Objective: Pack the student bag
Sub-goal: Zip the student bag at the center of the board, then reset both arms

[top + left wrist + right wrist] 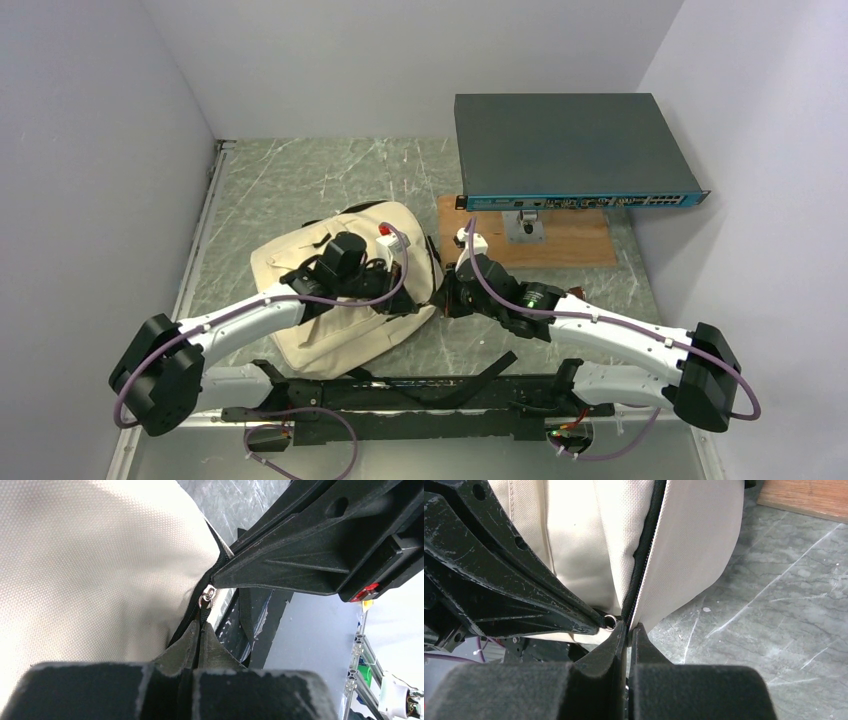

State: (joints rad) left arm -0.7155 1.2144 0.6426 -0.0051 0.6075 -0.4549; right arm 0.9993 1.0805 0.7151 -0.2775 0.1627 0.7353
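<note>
Cream-beige fabric is filling both wrist views: the student bag [340,345] is lying flat on the grey marbled surface [300,180], a little left of centre, with both arms reaching to its right edge. There the dark zip [644,555] is running up the side seam and looks closed along the stretch that shows.

The left gripper [201,626] is pressing its fingers together on the dark tab hanging from the zip pull [206,599]. The right gripper [628,627], just beside it, is pinching the student bag at the near end of the zip line, its fingers likewise together on the seam.

The step in hand seems to be working the zip, most likely opening the main compartment. The next move is calling for the left gripper to draw the pull along the track while the right one is holding the seam taut, so the soft cloth is not bunching or dragging.

At the far right, a network switch [570,140] is sitting over a wooden board [570,245], well apart.
</note>
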